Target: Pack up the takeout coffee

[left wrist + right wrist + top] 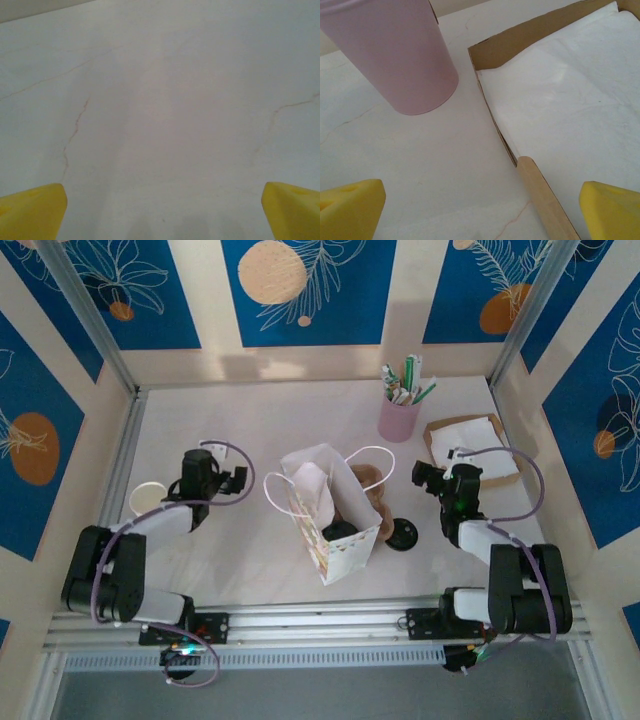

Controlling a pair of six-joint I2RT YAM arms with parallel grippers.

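A white patterned paper bag (325, 515) stands open mid-table with its handles up. In its mouth sits a round black top (340, 531), which looks like the lid of the takeout coffee; the cup body is hidden by the bag. My left gripper (238, 480) hovers left of the bag, open over bare tabletop, yellow fingertips (35, 210) wide apart around nothing (162, 205). My right gripper (422, 475) is to the right of the bag, also open (482, 205) and holding nothing.
A lidless cream cup (148, 498) stands far left by my left arm. A loose black lid (402, 533) lies right of the bag. A pink cup (400, 55) of straws and paper-wrapped sticks stands at the back. A cardboard tray (520, 40) holds white napkins, and a wooden stick (545, 200) lies at its edge.
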